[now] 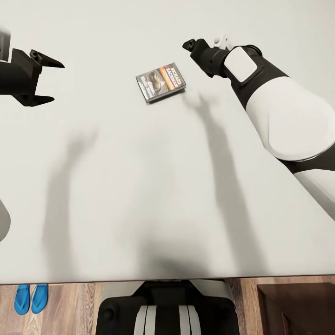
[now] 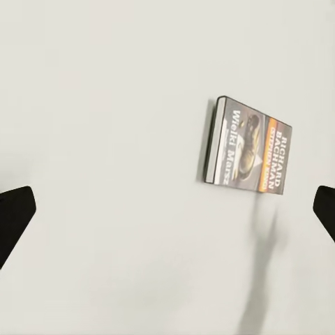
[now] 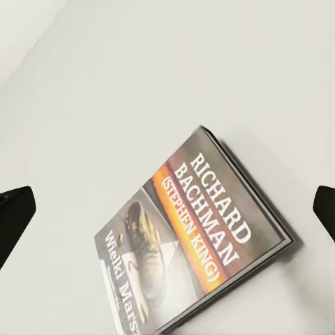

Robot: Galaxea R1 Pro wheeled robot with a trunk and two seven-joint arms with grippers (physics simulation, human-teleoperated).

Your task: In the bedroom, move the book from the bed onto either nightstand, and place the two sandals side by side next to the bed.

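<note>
The book (image 1: 160, 82) lies flat on the bed's pale mattress (image 1: 139, 195), its dark cover with an orange band facing up. My right gripper (image 1: 190, 45) hovers just right of and beyond the book. It is open, and its dark fingertips (image 3: 15, 213) stand wide apart on either side of the book (image 3: 195, 244). My left gripper (image 1: 56, 82) is open at the far left, well apart from the book (image 2: 246, 150), with nothing between its fingers. The two blue sandals (image 1: 30, 298) lie side by side on the wood floor by the bed's near edge.
A dark brown nightstand (image 1: 298, 307) stands at the lower right, beside the bed's near edge. My own base (image 1: 167, 309) presses against that edge in the middle. Wood-plank floor (image 1: 74, 307) shows between the sandals and the base.
</note>
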